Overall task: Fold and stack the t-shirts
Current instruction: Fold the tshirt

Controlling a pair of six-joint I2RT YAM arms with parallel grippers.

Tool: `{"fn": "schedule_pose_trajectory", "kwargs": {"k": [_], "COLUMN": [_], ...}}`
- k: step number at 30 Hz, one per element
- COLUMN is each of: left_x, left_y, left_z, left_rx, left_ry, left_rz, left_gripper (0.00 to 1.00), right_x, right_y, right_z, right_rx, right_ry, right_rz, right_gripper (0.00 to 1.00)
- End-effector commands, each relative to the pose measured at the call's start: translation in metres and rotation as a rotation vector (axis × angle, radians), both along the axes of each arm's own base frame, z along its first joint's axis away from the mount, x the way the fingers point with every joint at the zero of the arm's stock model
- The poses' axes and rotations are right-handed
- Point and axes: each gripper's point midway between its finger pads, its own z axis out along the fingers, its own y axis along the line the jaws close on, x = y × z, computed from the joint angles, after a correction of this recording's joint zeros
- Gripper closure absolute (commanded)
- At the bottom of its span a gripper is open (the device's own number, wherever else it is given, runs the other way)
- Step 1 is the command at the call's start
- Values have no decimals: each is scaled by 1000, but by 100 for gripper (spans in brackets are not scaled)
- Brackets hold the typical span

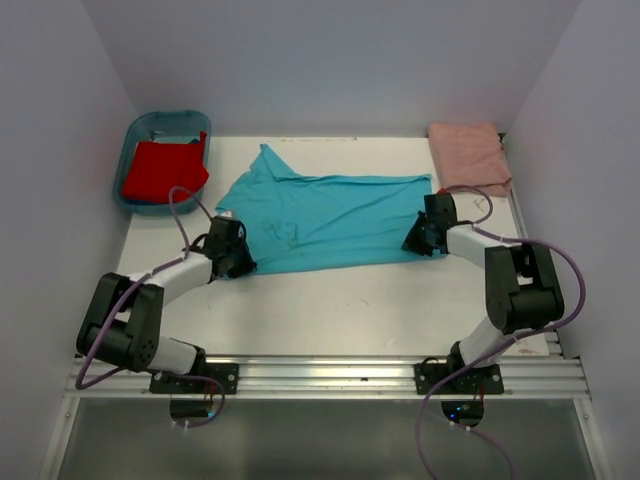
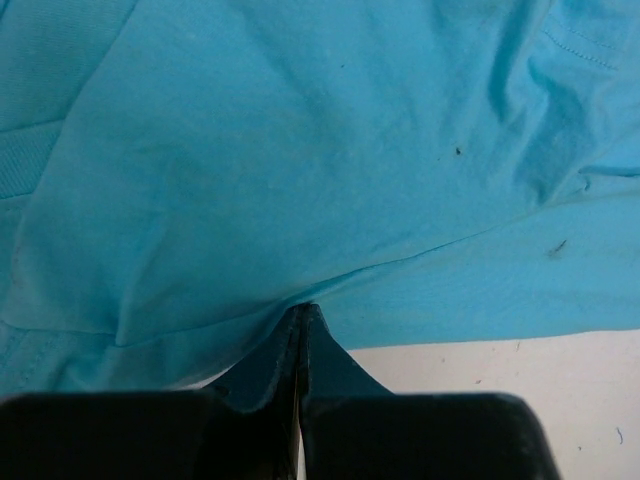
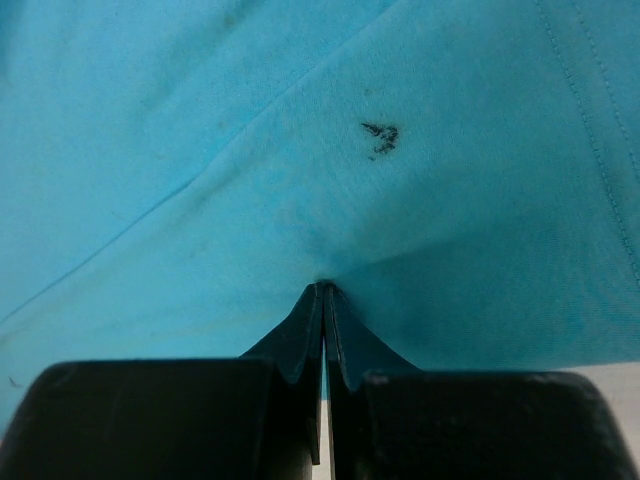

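- My left claw is pinched tight, both fingers pressed flat together with a fold of the turquoise t-shirt caught between the tips
- From my left wrist, the cloth puckers into small creases right where I grip it, and a strip of bare white table shows just beyond the shirt's near edge, to the right of my fingers
- My right claw is likewise closed hard on the same shirt, the tips meeting with no gap I can see, and the fabric draws into a crease running away from the pinch
- Through my right wrist camera I see a small dark mark on the cloth a little past my fingertips, and a double line of stitching running along the right side
- From above, the turquoise shirt lies spread across the middle of the table, long side running left to right, with one pointed corner reaching toward the far edge
- I hold it at its near-left corner with the left claw and at its right edge with the right claw, so it stretches between my two arms
- The red t-shirt sits bunched in the blue tub at the far left corner, well apart from my left claw
- The salmon-pink t-shirt lies folded at the far right corner of the table, near my right arm but not touching the claw
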Motion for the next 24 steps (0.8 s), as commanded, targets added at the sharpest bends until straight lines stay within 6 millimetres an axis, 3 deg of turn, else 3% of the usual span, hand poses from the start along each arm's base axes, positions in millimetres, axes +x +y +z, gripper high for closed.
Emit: {"fn": "schedule_pose_trajectory", "kwargs": {"k": [1,9,17,24], "left_x": [-68,-109,-126,-141], "left_y": [27,33,20,9], "left_z": [-29,-31,-19,-13], "left_rx": [96,89,28,9], "left_ry": [242,330,358,374], "left_rz": [25,37,41,26], "left_gripper": [100,100,100,100], "right_x": [-80,-119,-158,-173], "right_y": [-36,-35,-40,-33], "right_z": [-41,-31,-23,-21], "right_rx": [-166,-160,-190,-156], "right_ry": [313,396,467,493], "right_rz": [-29,-30,-34,-15], "right_gripper": [100,100,100,100]}}
